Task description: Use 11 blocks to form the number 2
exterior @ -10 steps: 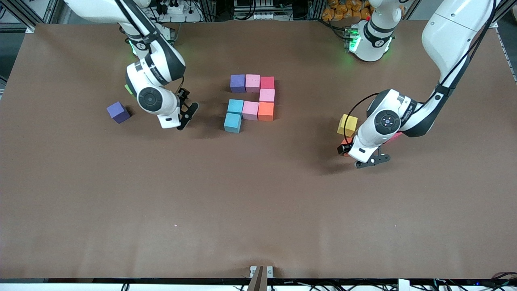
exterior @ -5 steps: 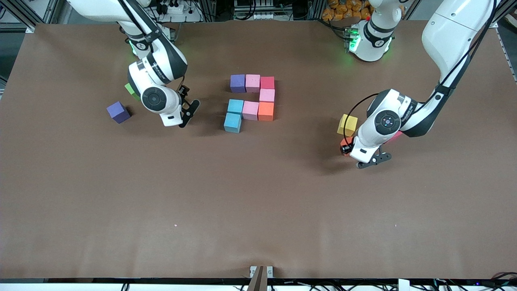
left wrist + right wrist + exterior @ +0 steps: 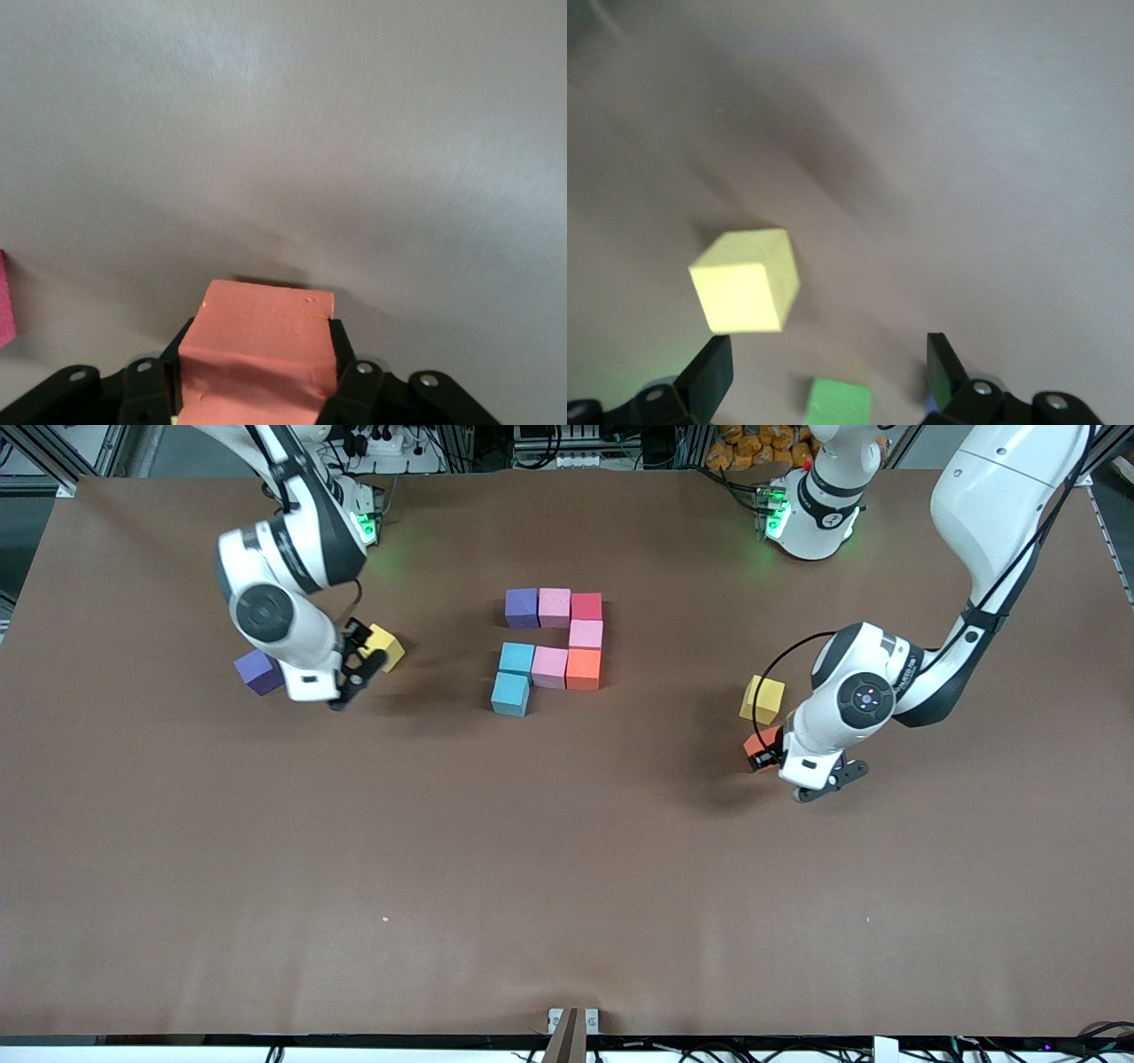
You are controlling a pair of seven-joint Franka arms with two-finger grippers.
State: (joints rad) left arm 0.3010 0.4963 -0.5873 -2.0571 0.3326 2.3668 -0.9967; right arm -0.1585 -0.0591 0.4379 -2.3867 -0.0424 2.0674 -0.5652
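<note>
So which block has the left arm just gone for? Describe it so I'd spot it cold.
Look toward the left arm's end of the table, where the left gripper is shut on an orange block. A yellow cube sits beside it, farther from the front camera; the held one is orange.

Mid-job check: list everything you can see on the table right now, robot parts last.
figure blocks: 8; one purple, three pink, one red, one orange, two blue; mid-table
purple block: 1; purple; alone, toward the right arm's end
yellow blocks: 2; yellow; one toward the right arm's end, one toward the left arm's end
green block: 1; green; under the right pincer
orange block: 1; orange; between the left pincer's fingers
table: 1; brown
right pincer: open, over the green block
left pincer: shut on the orange block
</note>
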